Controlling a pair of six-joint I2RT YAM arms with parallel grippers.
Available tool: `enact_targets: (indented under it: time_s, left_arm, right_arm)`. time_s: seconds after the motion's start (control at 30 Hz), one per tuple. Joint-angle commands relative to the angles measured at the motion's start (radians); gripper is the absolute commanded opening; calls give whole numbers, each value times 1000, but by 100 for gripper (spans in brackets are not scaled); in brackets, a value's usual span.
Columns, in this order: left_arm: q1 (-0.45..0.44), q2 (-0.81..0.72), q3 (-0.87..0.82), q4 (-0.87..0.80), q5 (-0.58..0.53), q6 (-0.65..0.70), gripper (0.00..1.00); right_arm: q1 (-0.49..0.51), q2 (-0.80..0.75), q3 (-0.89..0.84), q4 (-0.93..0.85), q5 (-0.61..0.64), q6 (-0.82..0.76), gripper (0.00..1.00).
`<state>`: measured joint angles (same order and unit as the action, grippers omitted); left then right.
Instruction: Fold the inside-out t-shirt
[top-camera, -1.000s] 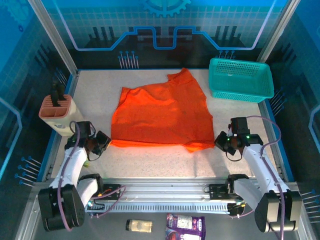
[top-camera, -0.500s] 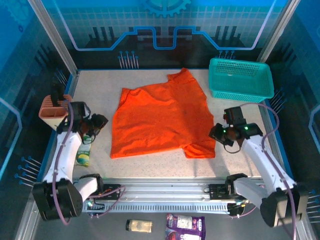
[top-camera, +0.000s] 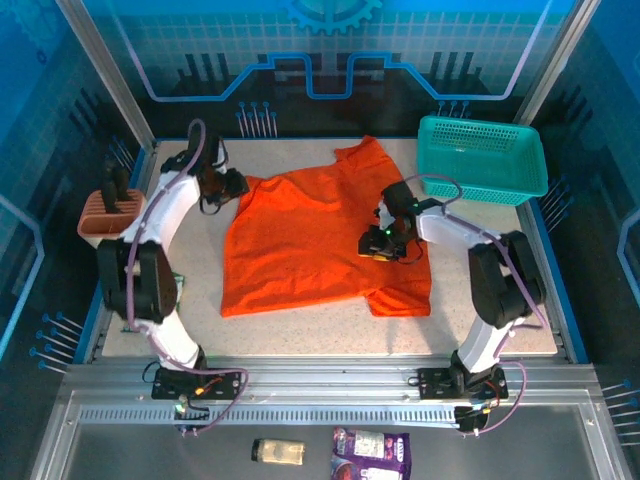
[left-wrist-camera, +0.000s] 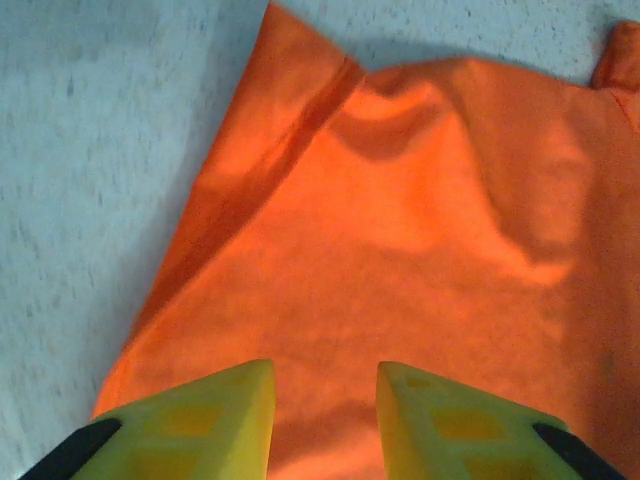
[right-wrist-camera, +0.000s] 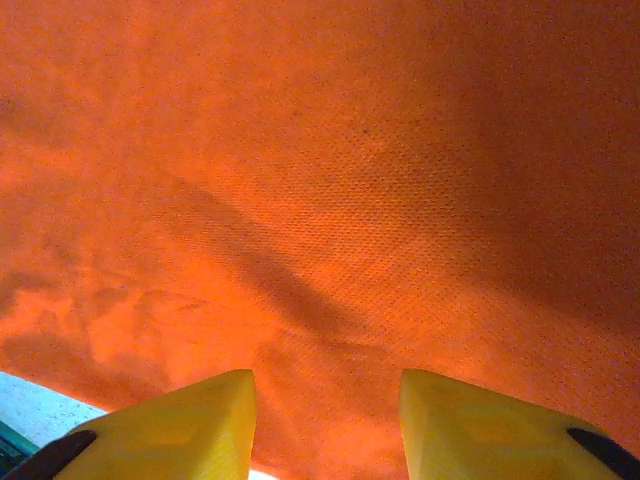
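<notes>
a: top view, and the orange t-shirt (top-camera: 320, 240) lies spread flat in the middle of the frame on the pale speckled table (top-camera: 300, 330). soft plain cloth, one sleeve poking toward the upper edge, another at the lower right.
b: left gripper (top-camera: 236, 186) is at the shirt's upper left corner, well above the edge of the cloth. its wrist camera has the blocky yellow fingers (left-wrist-camera: 205, 425) spread apart over the fabric, not pinching it. there's a rolled fold down the left edge of the shirt (left-wrist-camera: 400, 250), with soft wrinkles beyond.
a: and the right gripper (top-camera: 378, 243)?
b: over the right half of the shirt, a bit right of frame centre. jaws parted there too, gripping nothing. whether the tips touch the cloth, i can't tell.
a: lovely close look at the weave (right-wrist-camera: 320, 150) from that wrist, a fine dotted knit with a long shallow crease running diagonally.
b: teal mesh basket (top-camera: 482, 160) in the upper right, rectangular, just beside the shirt's corner. ridged pinkish holder (top-camera: 112, 215) at the far left, well apart from the cloth.
</notes>
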<state>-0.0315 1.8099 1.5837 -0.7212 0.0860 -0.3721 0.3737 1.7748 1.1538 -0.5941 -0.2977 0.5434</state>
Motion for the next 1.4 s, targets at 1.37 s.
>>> enact_targets:
  time_s: [1.37]
  left_arm:
    - [-213, 787, 817, -206, -644, 573, 38]
  right_arm:
    - [-24, 27, -102, -210, 47, -154, 47]
